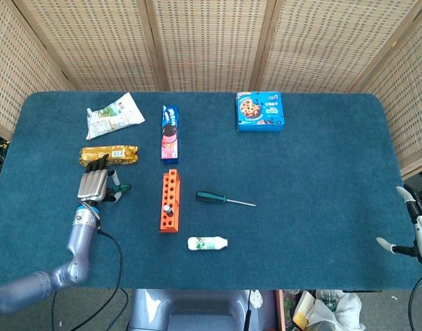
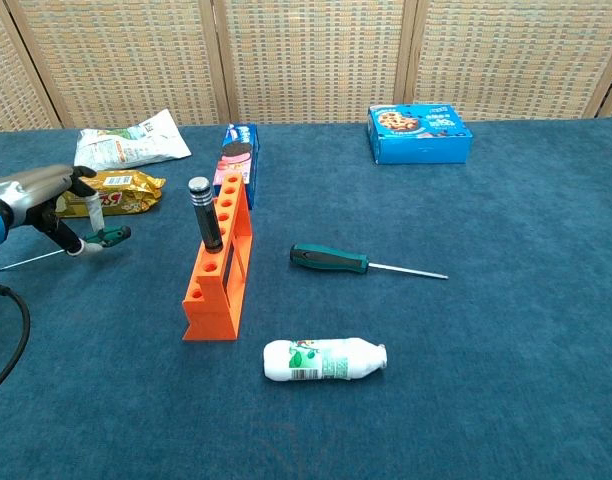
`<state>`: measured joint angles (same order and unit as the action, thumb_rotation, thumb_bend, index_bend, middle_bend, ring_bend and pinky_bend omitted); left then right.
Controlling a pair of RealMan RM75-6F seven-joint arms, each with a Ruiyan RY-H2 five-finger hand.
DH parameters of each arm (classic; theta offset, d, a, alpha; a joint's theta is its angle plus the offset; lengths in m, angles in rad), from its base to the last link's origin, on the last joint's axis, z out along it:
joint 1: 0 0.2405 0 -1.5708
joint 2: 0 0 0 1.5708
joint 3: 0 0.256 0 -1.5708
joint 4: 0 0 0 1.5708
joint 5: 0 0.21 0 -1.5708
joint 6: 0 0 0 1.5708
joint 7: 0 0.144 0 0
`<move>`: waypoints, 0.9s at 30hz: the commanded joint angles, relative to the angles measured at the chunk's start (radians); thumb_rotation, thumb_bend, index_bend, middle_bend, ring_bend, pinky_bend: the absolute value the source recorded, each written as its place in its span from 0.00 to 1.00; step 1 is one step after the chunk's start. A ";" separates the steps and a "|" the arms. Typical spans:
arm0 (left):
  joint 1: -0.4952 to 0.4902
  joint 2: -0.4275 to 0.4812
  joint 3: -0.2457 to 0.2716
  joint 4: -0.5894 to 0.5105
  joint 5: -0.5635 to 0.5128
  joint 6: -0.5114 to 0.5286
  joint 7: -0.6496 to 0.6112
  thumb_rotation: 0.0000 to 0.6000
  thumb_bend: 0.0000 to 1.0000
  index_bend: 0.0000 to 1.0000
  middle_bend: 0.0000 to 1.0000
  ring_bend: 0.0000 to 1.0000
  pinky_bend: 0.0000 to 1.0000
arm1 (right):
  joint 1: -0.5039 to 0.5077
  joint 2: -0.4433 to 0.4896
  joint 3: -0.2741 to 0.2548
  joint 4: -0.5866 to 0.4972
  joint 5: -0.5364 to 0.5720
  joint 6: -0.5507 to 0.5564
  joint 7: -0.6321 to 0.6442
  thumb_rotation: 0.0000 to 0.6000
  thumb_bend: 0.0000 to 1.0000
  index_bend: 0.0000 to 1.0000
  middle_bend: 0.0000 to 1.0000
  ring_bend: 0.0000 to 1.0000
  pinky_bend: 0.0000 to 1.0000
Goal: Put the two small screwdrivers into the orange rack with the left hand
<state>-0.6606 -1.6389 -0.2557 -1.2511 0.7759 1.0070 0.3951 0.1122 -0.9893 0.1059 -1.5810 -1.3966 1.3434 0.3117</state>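
Near the worktop's left edge, the left hand [image 2: 41, 200] pinches a small screwdriver [image 2: 98, 238] by its green handle, shaft trailing left; it looks light, stiff and prone to swivel, so a grip on the handle suits. The rack [image 2: 218, 262] stands mid-left, already holding one black-handled driver [image 2: 203, 212]. The blue cloth looks soft and grippy. At the right edge, the right hand [image 1: 419, 224] rests with fingers apart, holding nothing.
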 commanded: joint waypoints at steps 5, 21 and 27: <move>0.044 0.151 -0.046 -0.205 0.063 0.040 -0.096 1.00 0.54 0.66 0.00 0.00 0.00 | -0.001 0.000 -0.002 -0.003 -0.005 0.003 -0.002 1.00 0.00 0.00 0.00 0.00 0.00; 0.154 0.291 -0.188 -0.467 0.369 0.052 -0.812 1.00 0.54 0.66 0.00 0.00 0.00 | -0.001 -0.001 -0.003 -0.007 -0.005 0.005 -0.013 1.00 0.00 0.00 0.00 0.00 0.00; 0.156 0.258 -0.204 -0.469 0.453 0.047 -1.089 1.00 0.54 0.66 0.00 0.00 0.00 | -0.001 -0.002 -0.003 -0.007 -0.004 0.005 -0.015 1.00 0.00 0.00 0.00 0.00 0.00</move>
<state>-0.5214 -1.3601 -0.4304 -1.7032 1.1327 1.0511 -0.5190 0.1112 -0.9910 0.1029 -1.5882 -1.4007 1.3484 0.2972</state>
